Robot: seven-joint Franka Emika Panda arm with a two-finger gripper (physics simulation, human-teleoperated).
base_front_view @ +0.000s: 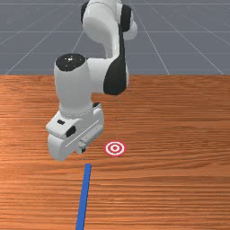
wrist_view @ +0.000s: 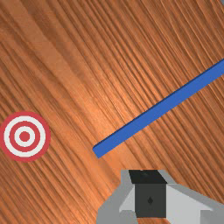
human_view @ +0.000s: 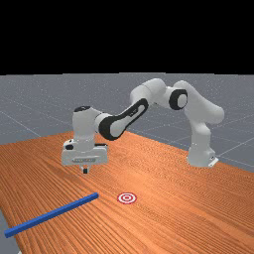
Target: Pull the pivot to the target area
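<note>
Far view: white two-finger gripper (human_view: 85, 170), fingertips together, centre left; long blue bar (human_view: 52, 214), lower left (flat red-and-white bullseye (human_view: 127, 198), lower centre)

Blue bar (base_front_view: 84, 197): end farther from target (base_front_view: 115, 148) runs off bottom edge in front view; wrist view crops that end too, so I lose it there. Arm (base_front_view: 74, 90) cut by front view's top edge, hides tabletop (base_front_view: 179, 134) behind it. Wrist view's bottom edge trims gripper (human_view: 85, 171).
</note>
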